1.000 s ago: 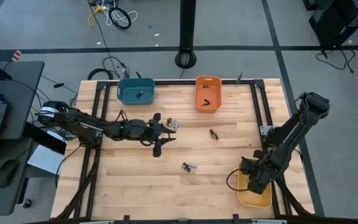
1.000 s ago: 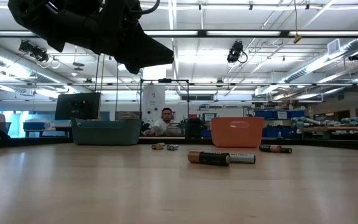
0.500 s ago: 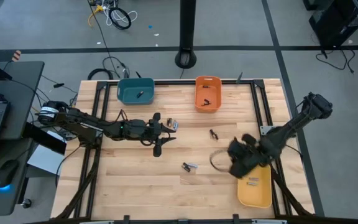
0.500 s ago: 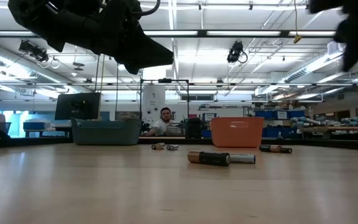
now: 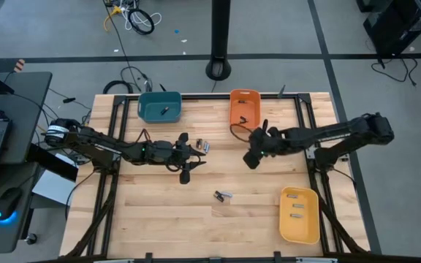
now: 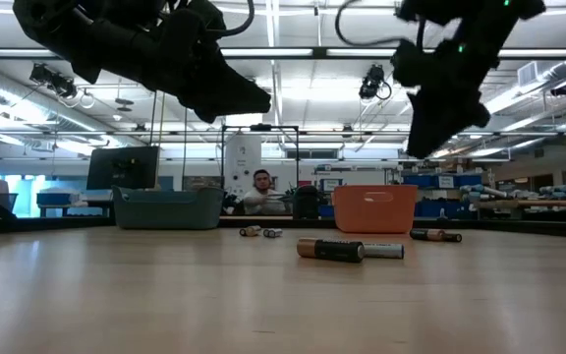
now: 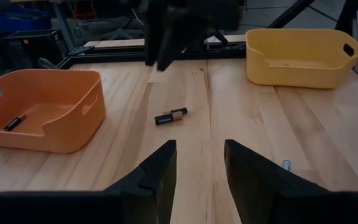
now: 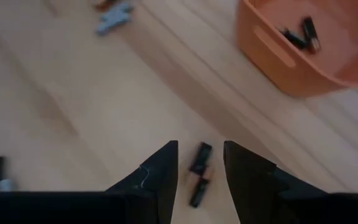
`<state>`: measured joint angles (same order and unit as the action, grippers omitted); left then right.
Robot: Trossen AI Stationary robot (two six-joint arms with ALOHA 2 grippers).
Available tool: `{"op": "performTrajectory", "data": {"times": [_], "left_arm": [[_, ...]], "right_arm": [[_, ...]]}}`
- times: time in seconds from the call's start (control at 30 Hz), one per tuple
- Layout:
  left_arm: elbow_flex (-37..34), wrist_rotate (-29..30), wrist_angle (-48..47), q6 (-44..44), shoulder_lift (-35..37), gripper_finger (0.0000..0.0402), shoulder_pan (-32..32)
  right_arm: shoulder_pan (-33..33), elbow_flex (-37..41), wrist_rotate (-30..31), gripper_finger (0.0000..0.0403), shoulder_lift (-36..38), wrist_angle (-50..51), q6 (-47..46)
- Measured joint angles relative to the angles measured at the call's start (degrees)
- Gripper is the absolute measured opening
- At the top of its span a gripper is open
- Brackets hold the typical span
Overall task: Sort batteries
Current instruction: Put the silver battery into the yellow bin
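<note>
Looking across the pale wooden table (image 5: 159, 219) from its near edge, I see first the yellow plastic bin (image 5: 300, 214) at the near right corner, with small batteries inside. Two short cylinders (image 5: 223, 195) lie together on the bare wood, near the middle. Farther, my left gripper (image 5: 187, 158) hangs above the table, its dark fingers (image 7: 160, 174) apart and holding nothing; two little cells (image 5: 202, 146) lie just beside it. My right gripper (image 5: 253, 155) hovers over two dark batteries lying together, fingers (image 8: 160, 174) apart on both sides of them, not touching. Beyond stands the orange bin (image 5: 244, 109) with thin dark batteries, and the teal bin (image 5: 159, 107) with one. A person (image 6: 260, 192) sits behind the table.
</note>
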<state>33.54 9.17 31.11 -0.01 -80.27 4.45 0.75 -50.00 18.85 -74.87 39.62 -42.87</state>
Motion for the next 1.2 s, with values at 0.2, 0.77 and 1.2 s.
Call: {"op": "performTrajectory", "data": {"times": [0.2,0.77,1.2], "left_arm": [[0.0,0.0,0.1,-0.2,0.0,0.0142,0.0],[0.0,5.9,-12.2,-15.7,0.0,0.0122,-3.7],[0.0,-1.9,-18.0,-15.9,0.0,0.0027,-12.3]], "right_arm": [[-3.5,7.1,-3.2,0.0152,0.0,-8.5,0.0],[-2.8,9.9,-3.3,0.0241,0.0,-16.9,3.4],[3.1,0.8,1.9,0.0171,0.0,-12.0,12.1]]}}
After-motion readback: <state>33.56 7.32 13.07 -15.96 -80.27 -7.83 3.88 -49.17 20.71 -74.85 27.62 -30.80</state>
